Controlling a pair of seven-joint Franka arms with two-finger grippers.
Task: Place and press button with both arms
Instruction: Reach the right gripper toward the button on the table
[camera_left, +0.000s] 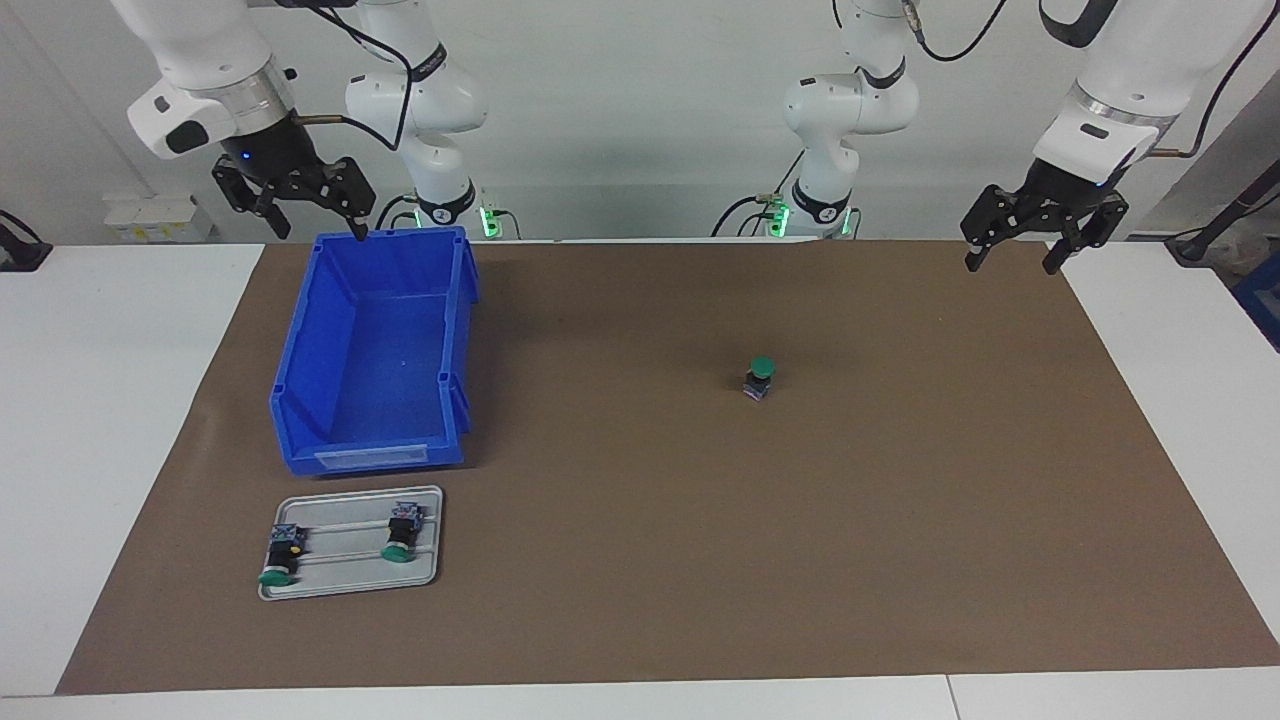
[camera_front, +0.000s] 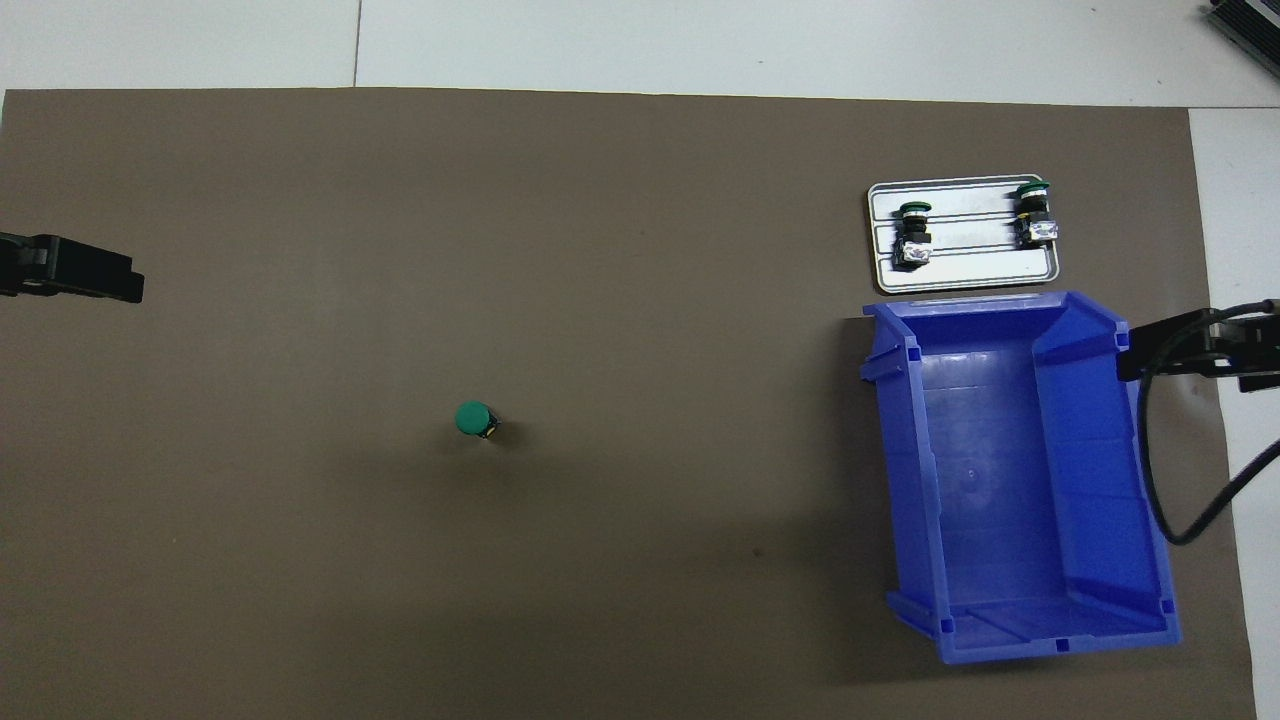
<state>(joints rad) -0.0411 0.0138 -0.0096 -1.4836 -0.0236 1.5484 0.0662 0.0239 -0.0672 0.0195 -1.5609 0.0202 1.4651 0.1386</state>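
Observation:
The button (camera_left: 760, 378) stands upright on the brown mat (camera_left: 900, 520), green cap up and black body below. It is also in the overhead view (camera_front: 474, 419), alone in the mat's middle, toward the left arm's end. My left gripper (camera_left: 1010, 262) hangs open in the air over the mat's side at that end, well away from the button. My right gripper (camera_left: 320, 230) hangs open above the blue bin's (camera_left: 370, 340) end farthest from the robots. Nothing is between the fingers of either one.
The blue bin (camera_front: 1000, 480) holds nothing. A grey tray (camera_left: 345, 575) lies farther from the robots than the bin, with two like buttons on their sides, one (camera_left: 402, 533) and one (camera_left: 283, 553) with a yellow spot. White table surrounds the mat.

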